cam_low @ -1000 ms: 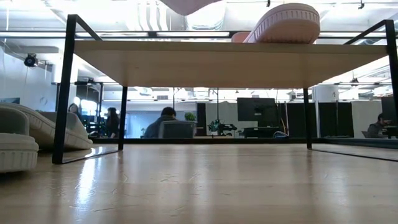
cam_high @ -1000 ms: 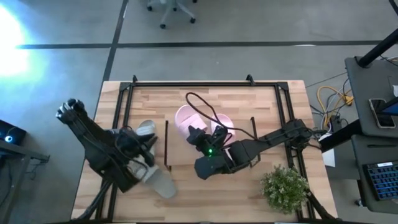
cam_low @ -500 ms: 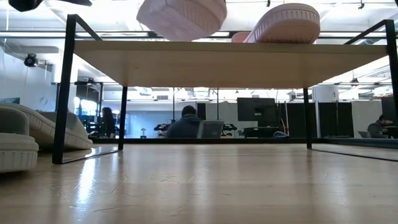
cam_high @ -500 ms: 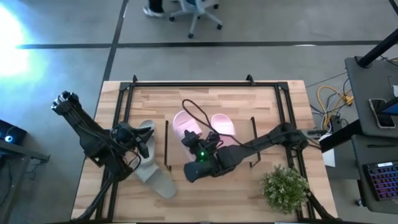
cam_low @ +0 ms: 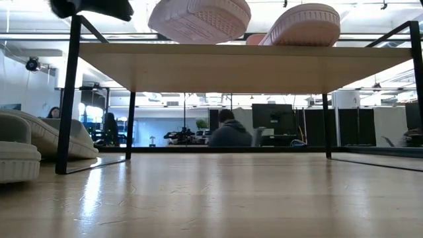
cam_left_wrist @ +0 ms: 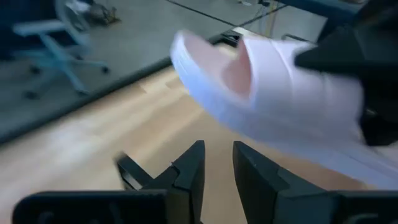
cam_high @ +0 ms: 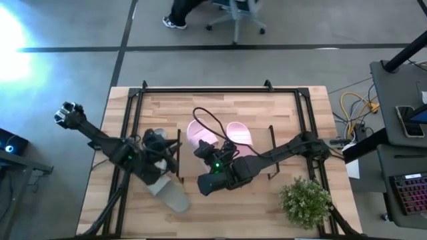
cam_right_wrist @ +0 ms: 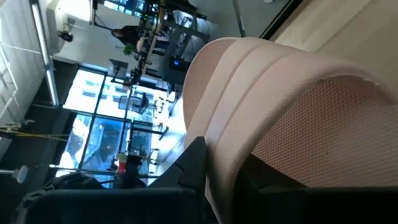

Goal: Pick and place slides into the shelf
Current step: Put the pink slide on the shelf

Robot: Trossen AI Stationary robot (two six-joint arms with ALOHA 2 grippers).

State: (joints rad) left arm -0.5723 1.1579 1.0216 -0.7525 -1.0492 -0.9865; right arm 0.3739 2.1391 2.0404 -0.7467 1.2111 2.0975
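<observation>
My right gripper (cam_high: 205,149) is shut on a pale pink slide (cam_high: 197,133), held tilted over the left part of the shelf's (cam_low: 231,66) plank top. In the low view that slide (cam_low: 198,20) reaches down to the plank; whether it touches I cannot tell. A second pink slide (cam_low: 301,26) rests on the plank farther right. My left gripper (cam_high: 169,145) hovers at the shelf's left end frame (cam_high: 179,153), its fingers a narrow gap apart with nothing between them. Two grey-green slides (cam_high: 170,195) (cam_high: 155,137) lie on the table left of the shelf. My right gripper holds the pink slide by its strap, coming almost level from the table's right and near side. In the right wrist view one finger (cam_right_wrist: 196,162) lies against the slide's side (cam_right_wrist: 217,124); the other is hidden behind the foam. The slide is tilted, its ribbed sole (cam_low: 192,26) facing down and toward the near edge.
A larger black tube frame (cam_high: 200,89) runs round the table top. A small green bushy plant (cam_high: 305,200) stands at the near right corner. Bare table shows under the shelf (cam_low: 218,192). People and an office chair are in the room beyond.
My right gripper has come down and a little toward the table's left with the pink slide, bringing it to the plank top, and has then kept still. My left gripper has left the grey-green slides, gone toward the table's right as far as the shelf's left end, and rolled.
</observation>
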